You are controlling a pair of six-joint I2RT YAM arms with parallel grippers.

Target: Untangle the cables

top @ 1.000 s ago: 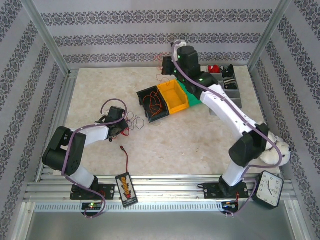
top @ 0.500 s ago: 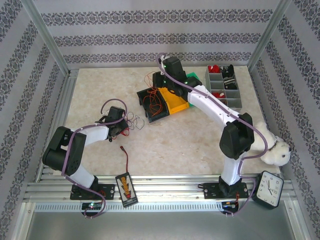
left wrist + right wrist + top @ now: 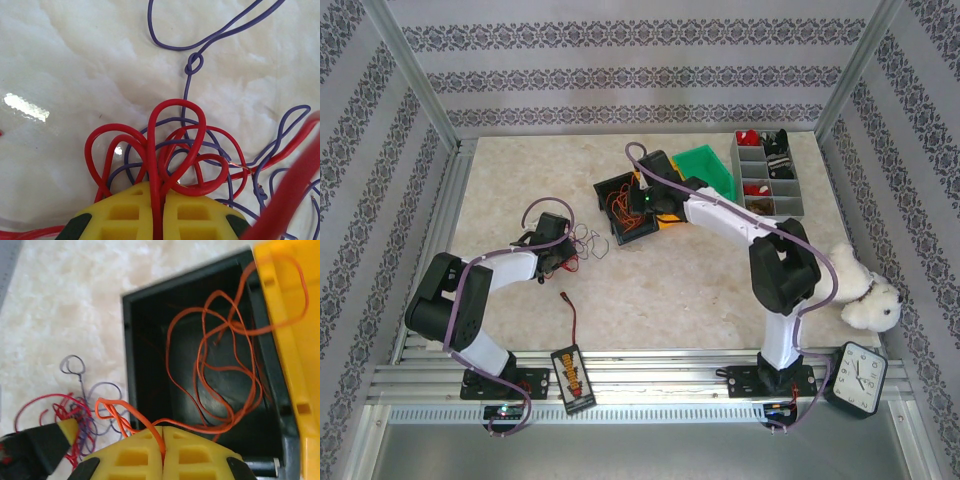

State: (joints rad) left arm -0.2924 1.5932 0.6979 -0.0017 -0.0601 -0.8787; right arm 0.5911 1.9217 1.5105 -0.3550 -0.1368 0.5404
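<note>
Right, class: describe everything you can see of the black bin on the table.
The black bin is an open-topped rectangular box of what looks like matt plastic, on the pale table. Thin orange cables loop loosely inside it; one loop reaches over onto the yellow bin against its side. The right tool, shut on an orange strand, is at its rim.
</note>
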